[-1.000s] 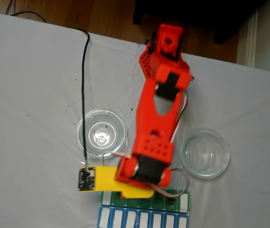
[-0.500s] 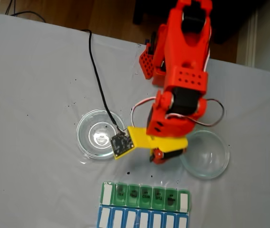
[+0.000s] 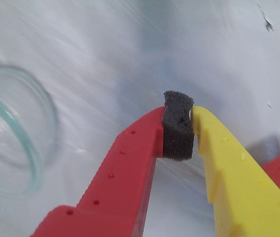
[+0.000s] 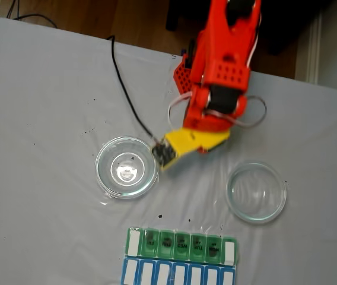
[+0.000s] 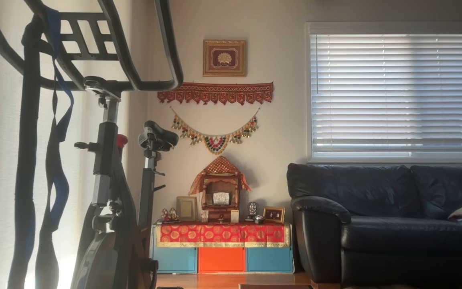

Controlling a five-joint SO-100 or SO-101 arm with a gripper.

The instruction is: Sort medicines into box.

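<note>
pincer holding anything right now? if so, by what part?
Nothing held. In the wrist view the pincer is closed, red finger and yellow finger pressing only the dark foam pad between their tips; no pill there.

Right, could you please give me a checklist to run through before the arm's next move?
1. Gripper empty: ok, shut pad to finger, no pill between.
2. Pills left to pick in the left dish: not ok, none visible in the fixed view.
3. Pills left in the right dish: not ok, none visible.
4. Green organizer clear of the arm: ok.
5. Organizer compartments filled correctly: cannot tell, too small.
6. Cable clear of the dishes: ok, it passes just above the left dish.
</note>
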